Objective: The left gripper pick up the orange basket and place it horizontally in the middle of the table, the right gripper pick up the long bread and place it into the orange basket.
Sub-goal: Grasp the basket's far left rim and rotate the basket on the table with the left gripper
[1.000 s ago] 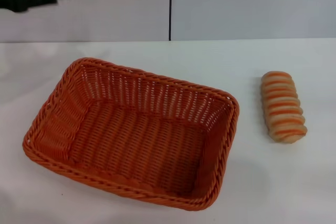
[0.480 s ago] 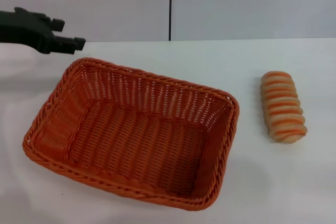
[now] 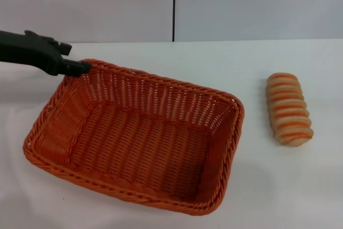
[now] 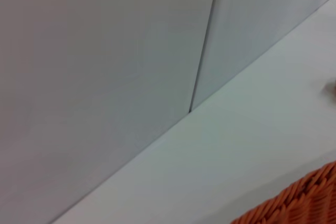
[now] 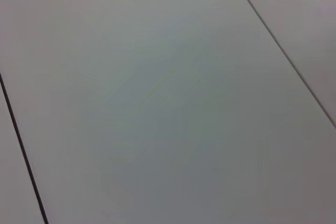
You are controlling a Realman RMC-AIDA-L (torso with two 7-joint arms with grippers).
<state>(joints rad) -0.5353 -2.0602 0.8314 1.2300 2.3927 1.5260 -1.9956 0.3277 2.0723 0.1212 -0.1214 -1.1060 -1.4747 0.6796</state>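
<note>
From the head view, the orange basket (image 3: 134,135) sits on the white table (image 3: 225,60), lying askew with its long sides running on a slant, not squared up. The left claw (image 3: 80,68) reaches in from the side, its black tip right at the basket's far left corner, at or just over the braided rim; from here I cannot tell whether its fingers are spread or closed, nor whether it touches the weave. The long bread (image 3: 289,109) lies well apart from the basket, out past its right-hand end, lengthwise pointing away from the robot. The right claw is nowhere in this view.

The basket looks light and fairly stiff, a woven shell that should lift by one edge without sagging much. The braided rim is the natural place to pinch, one finger inside the wall and one outside; a corner grip may let it swing or tilt, so a hold nearer the middle of a side would steady it. The bread seems soft and ridged, best taken across its narrow width, gently.

The left wrist view shows only a sliver of the basket's rim (image 4: 294,203) beside bare table and a grey wall.

The right wrist view shows a plain grey panelled surface, no basket.
</note>
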